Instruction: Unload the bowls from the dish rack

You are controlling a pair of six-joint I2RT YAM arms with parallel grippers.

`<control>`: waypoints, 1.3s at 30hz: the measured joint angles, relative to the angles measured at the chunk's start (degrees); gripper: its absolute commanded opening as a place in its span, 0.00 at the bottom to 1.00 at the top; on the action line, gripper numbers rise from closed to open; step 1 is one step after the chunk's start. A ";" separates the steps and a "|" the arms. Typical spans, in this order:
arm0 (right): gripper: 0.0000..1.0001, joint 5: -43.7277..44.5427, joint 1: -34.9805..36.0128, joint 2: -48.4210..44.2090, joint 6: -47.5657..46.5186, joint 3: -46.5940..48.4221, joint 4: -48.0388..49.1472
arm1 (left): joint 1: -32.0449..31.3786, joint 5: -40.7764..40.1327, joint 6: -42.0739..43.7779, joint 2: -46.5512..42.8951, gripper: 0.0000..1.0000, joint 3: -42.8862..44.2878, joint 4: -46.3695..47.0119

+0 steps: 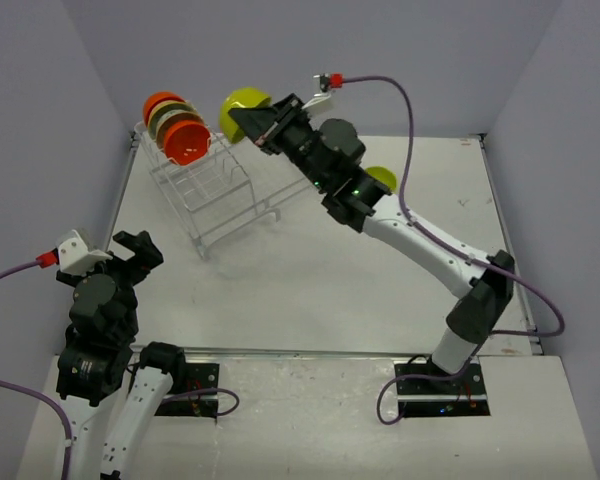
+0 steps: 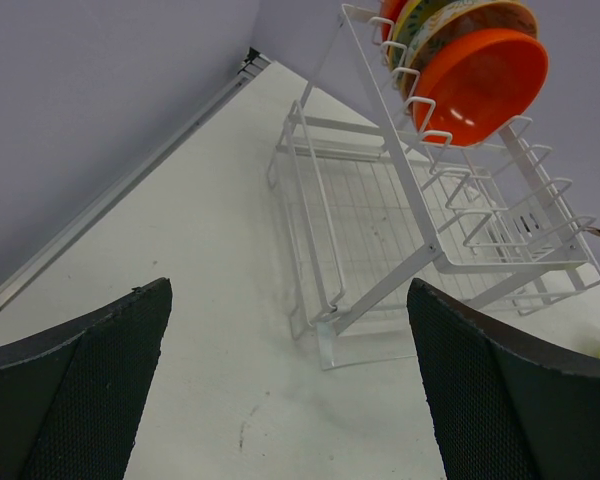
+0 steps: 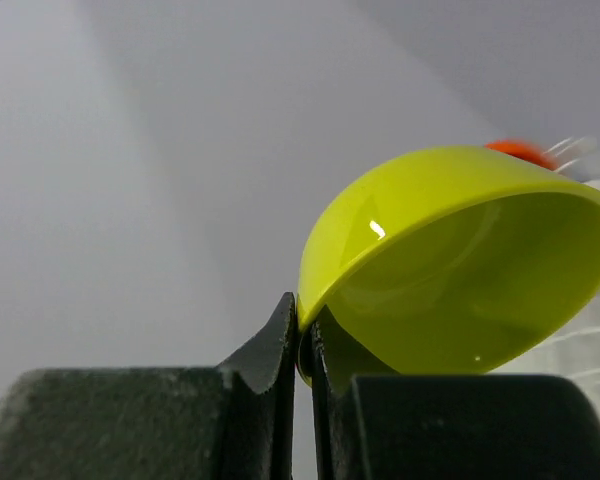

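On the left I see my left gripper (image 1: pixel 138 250) high over the near left part of the table (image 1: pixel 280 280), near the dish rack but not touching it. Its two fingers are spread wide and hold nothing. Their inner pads (image 2: pixel 90 390) are black with a fine mesh texture.

Next comes the dish rack (image 1: pixel 215 190), at the far left of the matte white table. It is made of thin white wire and white bars, with a grid floor and rows of upright looped tines. At its far end several bowls stand on edge between the tines. The nearest is a smooth, glossy orange-red bowl (image 1: pixel 185 140). Just behind it is a patterned bowl (image 1: pixel 168 117) with a yellowish inside.

To the right of the rack, in the air, is a lime-green bowl (image 1: pixel 242 108), apart from the rack. It is round, shiny plastic with a thin rim. The right gripper (image 1: pixel 265 125) pinches this rim, its dark fingers almost pressed together.

Farther right, a second lime-green bowl (image 1: pixel 383 178) lies on the table, partly hidden behind the right arm.
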 measured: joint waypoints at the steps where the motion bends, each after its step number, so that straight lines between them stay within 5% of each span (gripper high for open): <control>1: 0.00 -0.35 -1.40 -2.47 -4.37 0.09 -3.80 | 0.00 -0.04 -0.09 -0.02 1.00 0.00 -0.02; 7: 0.00 4.50 -14.14 -15.87 -29.64 -1.25 -26.49 | 0.00 -0.20 -0.17 -0.13 1.00 0.00 -0.02; 11: 0.00 7.15 -22.84 -16.85 -40.57 -1.97 -38.71 | 0.00 -0.20 -0.17 -0.57 1.00 0.00 0.00; 18: 0.00 7.56 -28.13 3.30 -51.87 9.46 -60.00 | 0.00 -0.04 -0.17 -0.63 1.00 0.00 0.07; 25: 0.00 6.27 -30.71 21.53 -57.61 19.76 -71.52 | 0.00 0.09 -0.15 -0.48 1.00 0.00 0.07; 35: 0.00 5.88 -31.01 31.17 -64.04 29.00 -76.87 | 0.00 0.46 -0.15 0.02 1.00 0.00 0.15; 39: 0.09 5.95 -31.01 32.81 -65.07 28.96 -77.05 | 0.00 0.50 -0.13 0.11 1.00 0.00 0.17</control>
